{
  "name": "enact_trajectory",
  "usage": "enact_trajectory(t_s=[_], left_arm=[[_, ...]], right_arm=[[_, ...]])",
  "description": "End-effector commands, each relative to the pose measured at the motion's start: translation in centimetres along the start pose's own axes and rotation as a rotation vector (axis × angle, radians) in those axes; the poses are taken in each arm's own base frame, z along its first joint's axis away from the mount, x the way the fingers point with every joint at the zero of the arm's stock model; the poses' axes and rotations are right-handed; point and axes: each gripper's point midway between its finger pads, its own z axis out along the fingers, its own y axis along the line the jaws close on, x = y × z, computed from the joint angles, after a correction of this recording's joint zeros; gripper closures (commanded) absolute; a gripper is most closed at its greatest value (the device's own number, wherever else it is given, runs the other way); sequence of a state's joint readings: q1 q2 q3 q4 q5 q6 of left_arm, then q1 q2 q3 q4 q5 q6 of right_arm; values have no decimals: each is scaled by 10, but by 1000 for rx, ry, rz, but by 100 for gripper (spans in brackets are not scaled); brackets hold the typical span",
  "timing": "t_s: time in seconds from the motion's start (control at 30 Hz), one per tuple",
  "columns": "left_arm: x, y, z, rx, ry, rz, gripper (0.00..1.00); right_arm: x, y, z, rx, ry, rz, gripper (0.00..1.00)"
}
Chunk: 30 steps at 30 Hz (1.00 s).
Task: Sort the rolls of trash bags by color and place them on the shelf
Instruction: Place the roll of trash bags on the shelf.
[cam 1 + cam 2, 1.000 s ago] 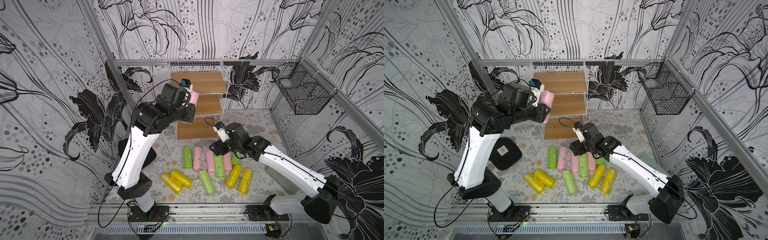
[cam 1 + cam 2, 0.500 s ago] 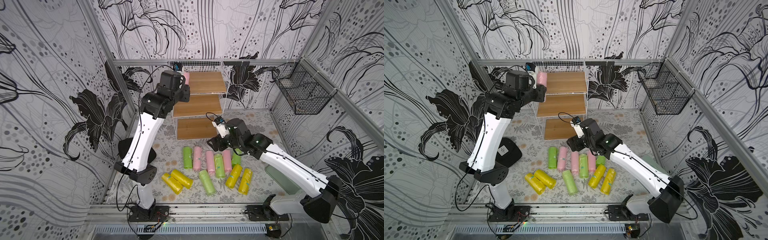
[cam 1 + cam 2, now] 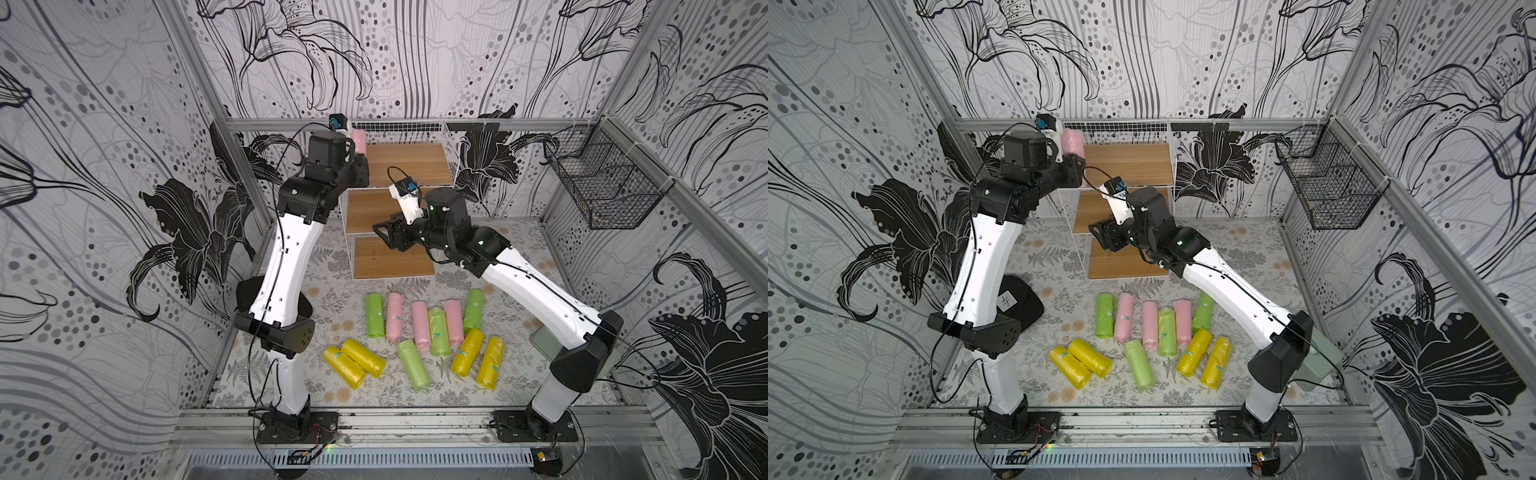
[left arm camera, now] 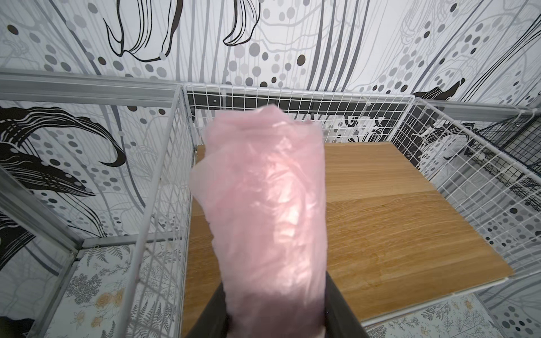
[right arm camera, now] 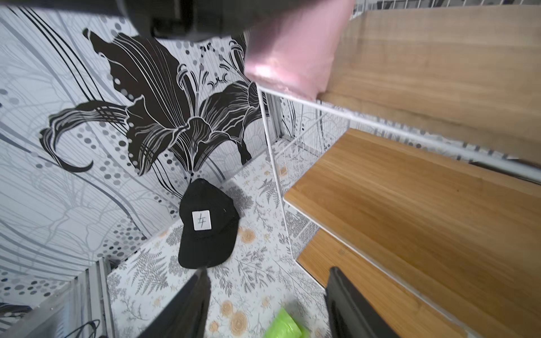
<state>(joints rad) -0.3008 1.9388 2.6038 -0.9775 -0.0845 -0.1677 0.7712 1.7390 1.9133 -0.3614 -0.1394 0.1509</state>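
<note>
My left gripper (image 4: 275,304) is shut on a pink roll (image 4: 263,204), held above the left rear of the top board of the shelf (image 4: 395,219). Both top views show that roll (image 3: 358,140) (image 3: 1073,141) at the white wire shelf (image 3: 409,164) (image 3: 1127,164). My right gripper (image 3: 384,232) (image 5: 266,286) hangs open and empty in front of the middle board. On the floor mat lie several rolls: pink (image 3: 395,316), light green (image 3: 374,314) and yellow (image 3: 363,356). One green roll (image 5: 284,324) shows below the right fingers (image 5: 345,298).
A black wire basket (image 3: 602,187) hangs on the right wall. A black cap (image 3: 1021,299) (image 5: 206,225) lies on the mat behind the left arm. A pale green object (image 3: 1320,361) sits by the right arm's base. The shelf's boards hold nothing.
The left arm lifted the pink roll from beside the shelf's front up to the top board's left rear. The right gripper rose from the rolls toward the shelf, and its jaws narrowed.
</note>
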Motion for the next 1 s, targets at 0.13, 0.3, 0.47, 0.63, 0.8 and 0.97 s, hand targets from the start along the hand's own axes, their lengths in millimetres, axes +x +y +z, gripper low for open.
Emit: enact_trajectory(t_s=[0.13, 0.3, 0.47, 0.63, 0.8, 0.97], left_arm=[[-21, -3, 8, 21, -86, -10, 60], [-20, -2, 8, 15, -85, -11, 59], [-18, -1, 12, 11, -80, -12, 57], [-17, -2, 16, 17, -78, -21, 54], [-16, -2, 17, 17, -75, -20, 53], [-15, -1, 17, 14, -73, -16, 49]], right_arm=[[-62, 4, -1, 33, -162, -215, 37], [-75, -9, 12, 115, -177, -371, 39], [-76, -17, 29, 111, -154, -457, 41], [-75, -20, 37, 81, -165, -500, 43], [-77, -31, 47, 104, -180, -494, 44], [-82, -38, 53, 123, -196, -474, 46]])
